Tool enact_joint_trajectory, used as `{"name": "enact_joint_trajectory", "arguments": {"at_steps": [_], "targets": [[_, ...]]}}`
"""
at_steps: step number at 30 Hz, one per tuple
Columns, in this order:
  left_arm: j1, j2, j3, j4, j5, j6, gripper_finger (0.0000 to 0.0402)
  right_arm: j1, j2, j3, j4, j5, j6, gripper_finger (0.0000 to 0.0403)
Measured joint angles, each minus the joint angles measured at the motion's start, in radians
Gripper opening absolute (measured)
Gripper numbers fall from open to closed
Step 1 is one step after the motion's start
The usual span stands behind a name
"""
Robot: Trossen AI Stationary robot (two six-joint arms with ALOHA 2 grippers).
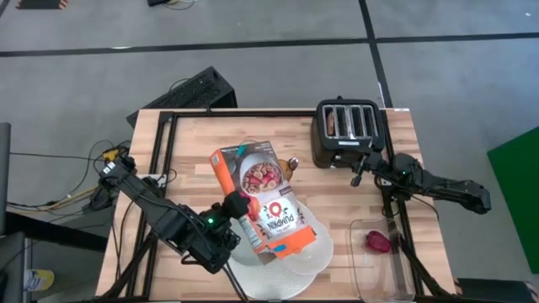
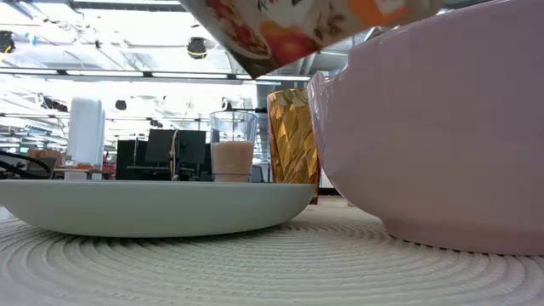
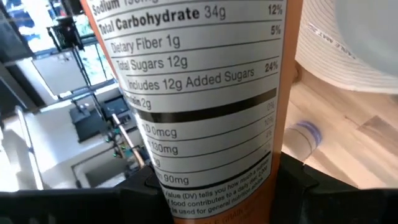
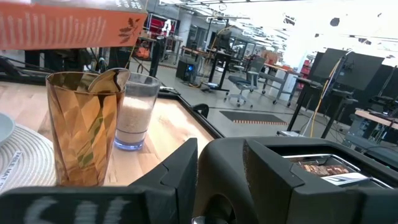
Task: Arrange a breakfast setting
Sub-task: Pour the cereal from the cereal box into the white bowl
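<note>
My left gripper (image 1: 239,207) is shut on an orange cereal box (image 1: 263,195), held tilted above the near middle of the table. The box's lower end (image 1: 290,242) is over the round white plate (image 1: 290,268). In the low view the box (image 2: 297,21) hangs above the pale pink bowl (image 2: 442,127), which rests on a woven mat beside the pale grey-blue plate (image 2: 153,208). My right gripper (image 1: 360,170) is at the black toaster's (image 1: 348,130) near side. Brown toast (image 4: 320,167) sits in a slot. The dark red fruit (image 1: 379,241) lies in a clear tray. A spoon (image 4: 109,79) stands in an amber glass (image 4: 84,127). My left gripper pinches the cereal box between its two fingers (image 3: 144,194) about midway along the box. The nutrition side panel (image 3: 193,93) faces the wrist, with one finger on each broad face. It comes slanting down from the table's left. The box is lifted clear and tipped.
A clear glass with a pale filling (image 2: 232,146) stands behind the plates next to the amber glass (image 2: 293,144). The clear tray (image 1: 383,261) sits at the table's near right corner. Bare wood shows along the far left of the table (image 1: 194,139).
</note>
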Motion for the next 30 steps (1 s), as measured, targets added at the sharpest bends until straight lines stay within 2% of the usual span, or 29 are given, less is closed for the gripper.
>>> {"name": "enact_joint_trajectory", "arguments": {"at_steps": [10, 30], "targets": [[0.010, 0.052, 0.000, 0.004, -0.047, 0.019, 0.0151, 0.000, 0.000, 0.000, 0.000, 0.001, 0.000, 0.0151], [-0.009, 0.125, 0.000, 0.058, -0.153, 0.170, 0.0151, 0.000, 0.001, 0.000, 0.000, 0.000, 0.000, 0.0150]]}}
